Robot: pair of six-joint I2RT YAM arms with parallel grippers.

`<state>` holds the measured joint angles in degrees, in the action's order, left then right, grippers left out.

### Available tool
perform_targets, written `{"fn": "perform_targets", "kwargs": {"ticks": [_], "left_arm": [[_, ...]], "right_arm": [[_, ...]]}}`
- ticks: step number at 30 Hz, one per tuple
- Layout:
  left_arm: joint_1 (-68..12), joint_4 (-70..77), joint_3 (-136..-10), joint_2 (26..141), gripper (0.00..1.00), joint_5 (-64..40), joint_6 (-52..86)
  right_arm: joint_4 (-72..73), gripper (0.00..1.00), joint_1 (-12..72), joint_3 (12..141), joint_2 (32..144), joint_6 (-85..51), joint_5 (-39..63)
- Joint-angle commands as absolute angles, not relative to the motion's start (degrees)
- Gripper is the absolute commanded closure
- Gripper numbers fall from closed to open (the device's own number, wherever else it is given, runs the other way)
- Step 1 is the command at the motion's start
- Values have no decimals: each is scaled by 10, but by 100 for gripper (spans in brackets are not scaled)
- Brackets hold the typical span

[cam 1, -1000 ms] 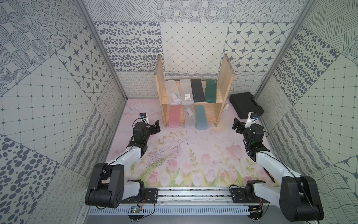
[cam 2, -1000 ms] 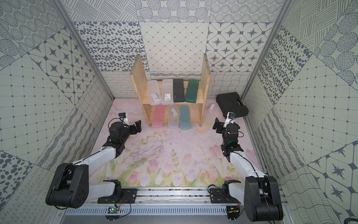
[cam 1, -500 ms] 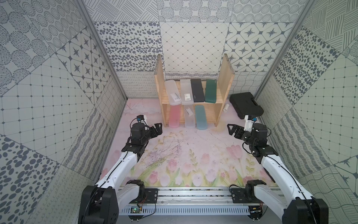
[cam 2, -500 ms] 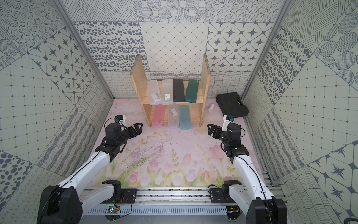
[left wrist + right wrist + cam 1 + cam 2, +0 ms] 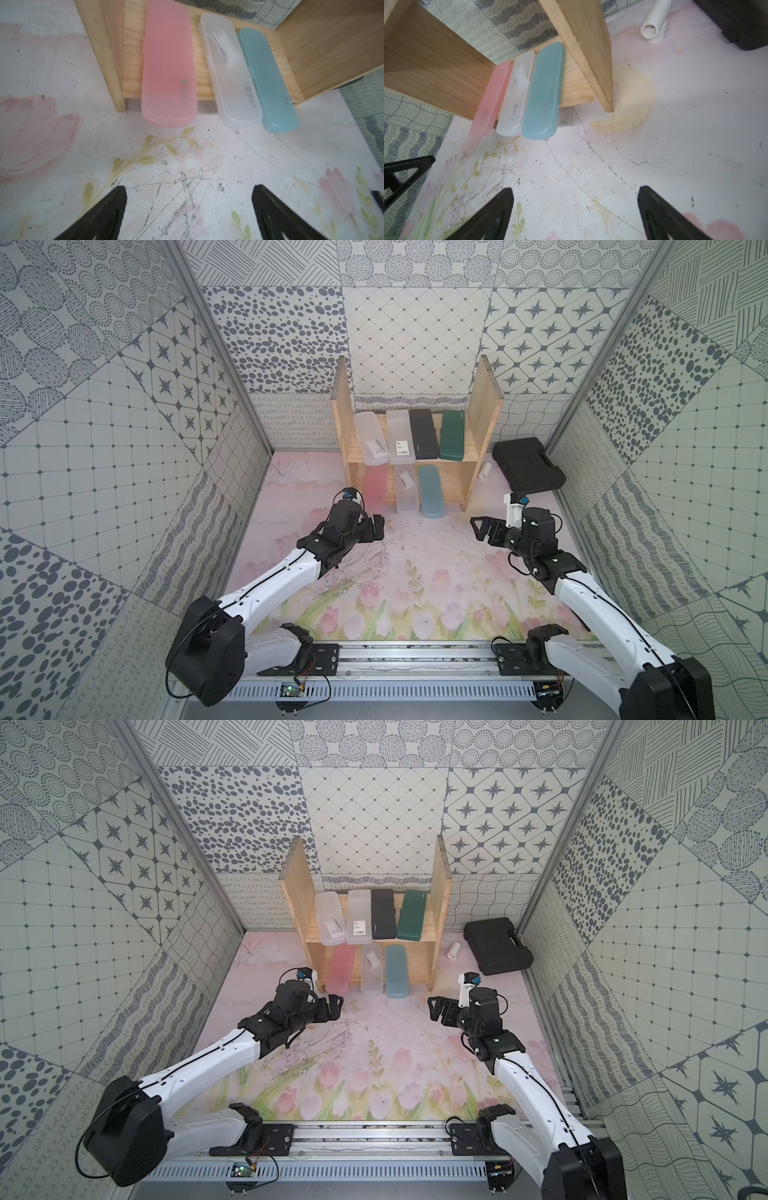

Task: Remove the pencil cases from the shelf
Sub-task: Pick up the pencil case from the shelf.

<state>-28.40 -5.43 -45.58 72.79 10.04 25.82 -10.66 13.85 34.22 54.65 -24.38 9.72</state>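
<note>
Both arms now stretch farther over the tabletop than a second ago, carrying the hands closer to the shelf front; all cases lie unmoved.

- Left hand: fingers spread wide, empty, low over the tabletop, near the front end of the pink case but apart from it.
- Right hand: fingers spread wide, empty, off the shelf's right front corner, touching nothing.
- Shelf: light wood, two tiers, against the back wall.
- Upper tier, left to right: clear case with a white label, front end past the board edge; second clear case, labelled; black case; dark green case.
- Lower tier, left to right: pink case; clear case; light blue case. All three overhang the front edge. In the left wrist view the clear and blue ones lie close against each other, the pink one apart.
- Black toolbox: on the tabletop right of the shelf.
- White pipe fitting: between shelf and toolbox.
</note>
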Motion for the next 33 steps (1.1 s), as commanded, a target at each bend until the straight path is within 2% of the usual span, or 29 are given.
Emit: {"fn": "perform_targets", "kwargs": {"ticks": [1, 13, 26, 33], "left_arm": [[-314, -83, -513, 806, 1, 241, 207], [-313, -49, -619, 963, 1, 302, 133], [-265, -24, -665, 1038, 1, 226, 155], [-258, -11, -667, 1050, 8, 209, 158]], "right_arm": [[-95, 2, 145, 339, 527, -225, 61], [-90, 2, 146, 333, 513, -222, 62], [-79, 2, 146, 327, 514, -225, 62], [-74, 2, 146, 323, 514, -229, 61]]}}
